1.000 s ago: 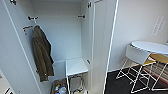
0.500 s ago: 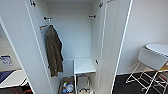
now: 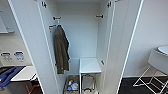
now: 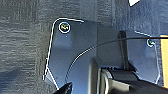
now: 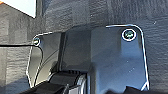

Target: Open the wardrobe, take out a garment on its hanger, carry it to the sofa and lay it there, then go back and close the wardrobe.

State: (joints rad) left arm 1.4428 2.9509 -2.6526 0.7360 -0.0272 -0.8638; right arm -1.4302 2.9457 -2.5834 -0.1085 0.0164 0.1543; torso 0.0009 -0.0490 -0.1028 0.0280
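The wardrobe (image 3: 82, 42) stands straight ahead in the head view with both white doors swung wide, the left door (image 3: 30, 50) and the right door (image 3: 122, 50) framing a white interior. Dark hooks sit high on the side walls. A long olive-brown coat (image 3: 61, 52) hangs from a hook on the left inner wall. A low white shelf (image 3: 90, 65) fills the lower right of the interior. Both wrist views look down past the robot's dark plate at dark carpet (image 4: 22, 37).
A basket with colourful items (image 3: 71, 86) sits on the wardrobe floor under the coat. A white chair with wire legs (image 3: 155, 62) stands to the right. At lower left are a white tabletop (image 3: 23, 73) and a blue shape (image 3: 8, 75).
The camera has swung. The open wardrobe now sits centred and slightly smaller, and the white chair has slid towards the picture's right edge.
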